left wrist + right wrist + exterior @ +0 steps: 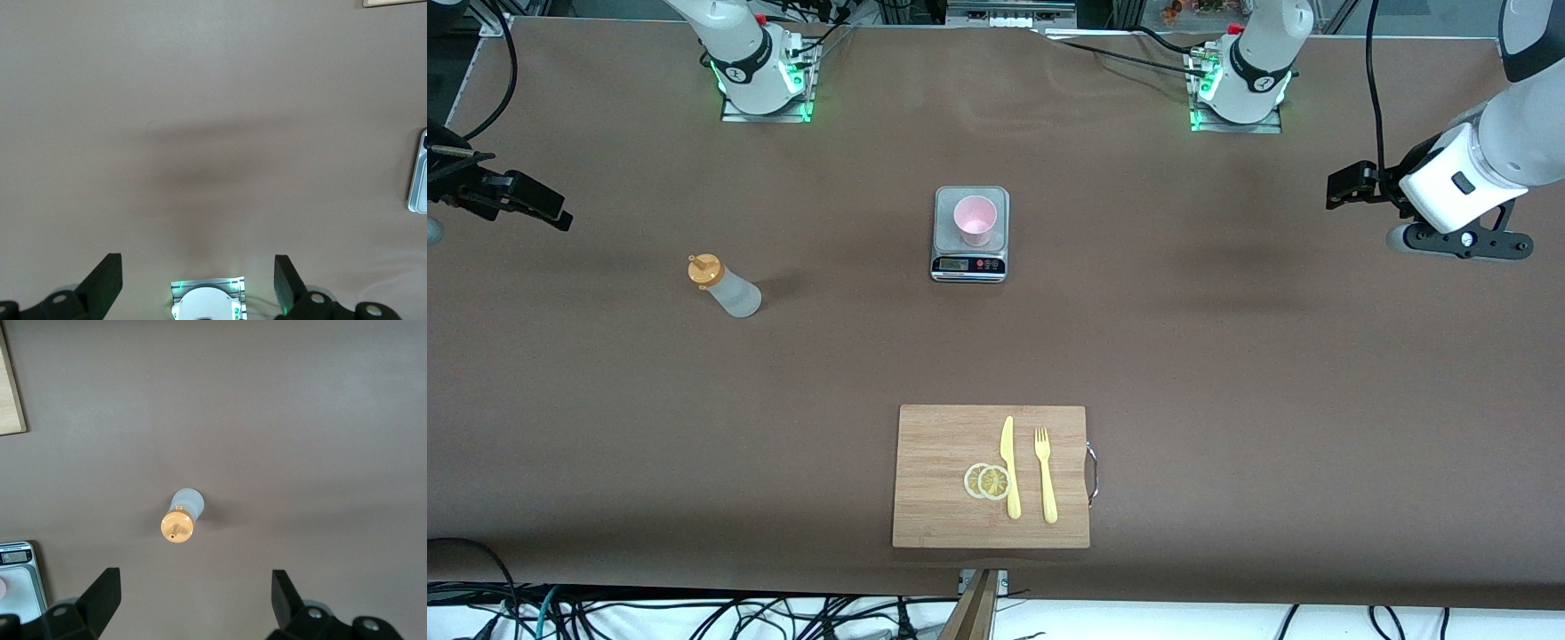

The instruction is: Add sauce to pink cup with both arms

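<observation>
The pink cup (975,219) stands upright on a small silver scale (970,262) at the middle of the table. The sauce bottle (725,286), whitish with an orange cap, stands upright toward the right arm's end, a little nearer the front camera than the cup. My right gripper (547,209) hovers open over the table's edge at that end; in the right wrist view the sauce bottle (181,517) shows from above, apart from the right gripper (195,590). My left gripper (1341,185) hangs open over the left arm's end, and the left gripper (198,273) holds nothing.
A wooden cutting board (991,476) lies near the table's front edge with a yellow knife (1009,467), a yellow fork (1045,476) and two lemon slices (987,481) on it. The scale's edge (419,173) shows in the left wrist view.
</observation>
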Available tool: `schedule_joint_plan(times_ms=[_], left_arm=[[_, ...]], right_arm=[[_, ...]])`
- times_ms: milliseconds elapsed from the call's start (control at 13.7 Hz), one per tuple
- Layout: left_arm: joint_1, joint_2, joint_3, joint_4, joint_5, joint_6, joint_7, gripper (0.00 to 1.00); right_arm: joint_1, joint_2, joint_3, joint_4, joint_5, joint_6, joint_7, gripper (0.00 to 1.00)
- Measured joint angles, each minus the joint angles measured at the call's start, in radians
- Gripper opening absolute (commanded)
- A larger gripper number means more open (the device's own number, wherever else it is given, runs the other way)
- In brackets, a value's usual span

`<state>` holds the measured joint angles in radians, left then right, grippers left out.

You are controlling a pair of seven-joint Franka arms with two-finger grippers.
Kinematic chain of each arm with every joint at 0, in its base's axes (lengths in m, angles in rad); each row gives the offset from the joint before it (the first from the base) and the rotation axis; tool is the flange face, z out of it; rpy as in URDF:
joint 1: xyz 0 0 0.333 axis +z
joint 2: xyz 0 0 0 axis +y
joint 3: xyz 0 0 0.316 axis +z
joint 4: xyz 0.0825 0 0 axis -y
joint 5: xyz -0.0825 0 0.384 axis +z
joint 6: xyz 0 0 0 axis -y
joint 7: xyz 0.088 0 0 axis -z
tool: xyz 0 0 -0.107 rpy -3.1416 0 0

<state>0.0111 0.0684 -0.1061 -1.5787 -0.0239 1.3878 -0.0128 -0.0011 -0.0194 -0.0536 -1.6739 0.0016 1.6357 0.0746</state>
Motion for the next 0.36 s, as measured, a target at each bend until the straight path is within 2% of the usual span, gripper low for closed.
schedule_joint_plan(times_ms=[364], left_arm=[[0.0, 0.002, 0.0, 0.006, 0.0, 0.001, 0.0, 1.0]], right_arm=[[0.0, 0.0, 0.0, 0.0, 0.0, 0.001, -0.005, 1.0]])
